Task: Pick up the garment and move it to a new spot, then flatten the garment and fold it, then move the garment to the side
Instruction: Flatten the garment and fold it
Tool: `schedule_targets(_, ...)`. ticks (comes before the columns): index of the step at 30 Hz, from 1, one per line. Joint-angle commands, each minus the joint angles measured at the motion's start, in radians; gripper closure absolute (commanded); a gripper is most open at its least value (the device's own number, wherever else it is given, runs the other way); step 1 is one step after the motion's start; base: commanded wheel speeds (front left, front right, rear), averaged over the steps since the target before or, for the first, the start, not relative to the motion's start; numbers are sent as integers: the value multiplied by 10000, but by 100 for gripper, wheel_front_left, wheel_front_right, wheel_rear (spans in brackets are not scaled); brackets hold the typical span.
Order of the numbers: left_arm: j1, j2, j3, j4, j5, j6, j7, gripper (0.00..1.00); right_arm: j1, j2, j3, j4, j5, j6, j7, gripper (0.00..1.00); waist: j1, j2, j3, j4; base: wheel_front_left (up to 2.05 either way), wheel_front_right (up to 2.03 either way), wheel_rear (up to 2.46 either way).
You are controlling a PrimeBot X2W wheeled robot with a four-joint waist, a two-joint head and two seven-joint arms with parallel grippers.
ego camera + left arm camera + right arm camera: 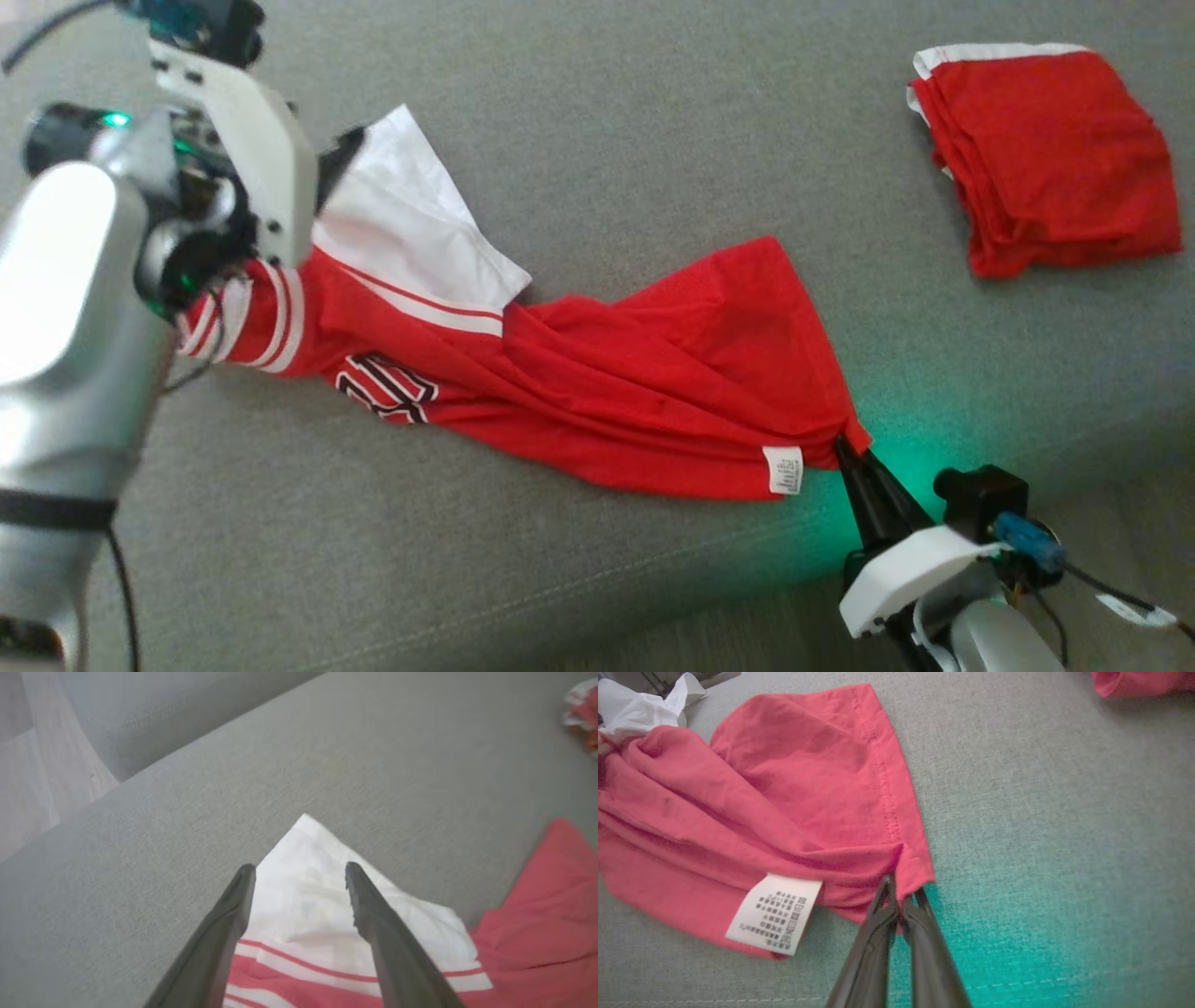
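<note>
Right end effector (902, 895) pinching red garment (794, 788) hem corner.

Soft Cloth, Shiny Arm

Thin red cloth for the garment (653, 392), creased and matt, with a smooth white cloth part. Papery white tag (782, 469). Rough grey woven cloth on the couch (653, 140), not shiny. Same matt red cloth in the folded pile (1055, 159). Glossy silver shell on the left forearm (65, 308). Dull dark fingers (231, 914) on the left gripper (300, 867), smooth like plastic. Pale wood-look floor (28, 779).

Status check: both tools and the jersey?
Left tool open, over white sleeve. Right tool shut on red jersey hem corner. Jersey bunched, not flat. Folded red garment far right, apart.
</note>
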Motion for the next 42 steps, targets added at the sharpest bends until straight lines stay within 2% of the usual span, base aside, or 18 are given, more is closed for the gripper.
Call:
schedule_targets(1, -954, 567, 58, 218, 121, 8, 451, 0, -252, -68, 321, -263, -34, -4, -67, 100, 0, 0, 179, -148, 0, 0, 0)
schedule_targets(4, -1650, 659, -559, 1051, 340, 8, 971, 0, -350, -68, 427, -287, 4, -4, -67, 100, 0, 0, 360, -259, 0, 0, 0)
schedule_targets(13, -3043, 350, -1722, 2711, 412, 7, 1559, 0, -606, -68, 809, -236, 198, -4, -67, 100, 0, 0, 854, -548, 0, 0, 0)
schedule_targets(24, -3505, 431, -2894, 3159, -511, 6, 2109, 0, -842, -68, 909, -201, 361, -4, -67, 100, 0, 0, 1113, -699, 0, 0, 0)
schedule_targets(31, -3449, 570, -2963, 3389, -1072, 6, 2483, 0, -886, -68, 851, -216, 415, -4, -67, 100, 0, 0, 1114, -666, 0, 0, 0)
schedule_targets(33, -3430, 576, -2984, 3355, -1192, 6, 2498, 19, -901, -68, 829, -232, 424, -4, -67, 100, 0, 0, 1131, -657, 0, 0, 0)
schedule_targets(35, -3392, 579, -3031, 3301, -1331, 6, 2533, 56, -912, -68, 803, -242, 422, -4, -67, 100, 0, 0, 1149, -651, 0, 0, 0)
schedule_targets(36, -3366, 568, -3044, 3270, -1425, 6, 2559, 63, -918, -68, 789, -245, 424, -4, -67, 100, 0, 0, 1157, -647, 0, 0, 0)
schedule_targets(37, -3336, 554, -3071, 3238, -1514, 6, 2609, 75, -920, -68, 775, -250, 427, -4, -67, 100, 0, 0, 1161, -641, 0, 0, 0)
schedule_targets(41, -3227, 547, -3221, 3065, -1854, 6, 2868, 97, -952, -68, 716, -265, 438, -4, -67, 100, 0, 0, 1194, -628, 0, 0, 0)
schedule_targets(42, -3223, 596, -3295, 3005, -1846, 6, 2856, 100, -971, -68, 715, -268, 445, -4, -67, 100, 0, 0, 1200, -634, 0, 0, 0)
